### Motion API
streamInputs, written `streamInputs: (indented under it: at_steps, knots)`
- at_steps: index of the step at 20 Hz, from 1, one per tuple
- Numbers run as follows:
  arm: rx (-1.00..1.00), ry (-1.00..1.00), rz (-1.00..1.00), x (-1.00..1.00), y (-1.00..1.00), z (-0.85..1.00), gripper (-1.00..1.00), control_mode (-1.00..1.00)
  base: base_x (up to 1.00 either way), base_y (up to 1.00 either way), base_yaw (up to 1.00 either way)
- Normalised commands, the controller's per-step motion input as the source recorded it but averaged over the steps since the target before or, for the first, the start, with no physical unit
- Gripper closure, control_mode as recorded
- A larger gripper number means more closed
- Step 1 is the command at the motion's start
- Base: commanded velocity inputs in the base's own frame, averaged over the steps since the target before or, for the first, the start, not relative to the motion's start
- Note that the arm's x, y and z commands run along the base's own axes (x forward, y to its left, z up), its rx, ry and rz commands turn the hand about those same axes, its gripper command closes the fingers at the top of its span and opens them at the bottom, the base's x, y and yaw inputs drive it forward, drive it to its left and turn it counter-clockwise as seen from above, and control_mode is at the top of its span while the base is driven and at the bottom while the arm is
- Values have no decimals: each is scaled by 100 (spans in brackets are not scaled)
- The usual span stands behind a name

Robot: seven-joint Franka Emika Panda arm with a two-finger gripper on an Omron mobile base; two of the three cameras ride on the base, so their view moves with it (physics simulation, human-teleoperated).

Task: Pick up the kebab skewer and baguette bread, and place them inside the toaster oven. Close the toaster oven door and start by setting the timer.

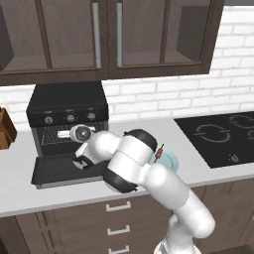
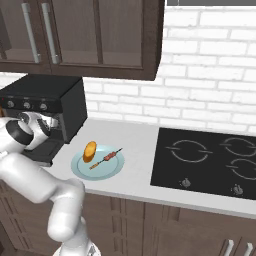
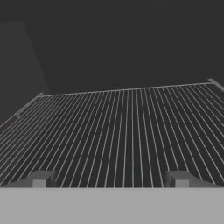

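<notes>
The black toaster oven (image 1: pixel 68 105) (image 2: pixel 47 95) stands open, its door (image 1: pixel 62 170) folded down flat onto the counter. My gripper (image 1: pixel 63 134) (image 2: pixel 51 123) (image 3: pixel 111 179) is at the oven's mouth above the door, open, with nothing between its fingertips (image 3: pixel 41 179). Just ahead of it in the hand view lies the bare wire rack (image 3: pixel 127 127). To the oven's right sits a pale blue plate (image 2: pixel 100 171) (image 1: pixel 172 159). The golden baguette bread (image 2: pixel 90 150) and the kebab skewer (image 2: pixel 106 159) (image 1: pixel 159 152) lie on it. My arm hides most of the plate in the left base view.
A black cooktop (image 1: pixel 223 136) (image 2: pixel 210 160) is set in the counter to the right. A brown wooden block (image 1: pixel 6 129) stands left of the oven. Dark wall cabinets (image 1: pixel 106 37) hang above, close over the oven's top.
</notes>
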Motion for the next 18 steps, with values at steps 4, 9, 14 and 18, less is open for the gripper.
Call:
streamInputs:
  at_steps: [4,9,14,18]
  knots:
    - [-2,2,-10,-47,20,-41,-100,-100,0,0,0]
    - [-3,2,-7,-60,23,-46,-100,-100,0,0,0]
    - [0,9,-5,-59,19,-36,-100,-100,0,0,0]
    - [0,17,-5,-57,17,-29,-100,-100,0,0,0]
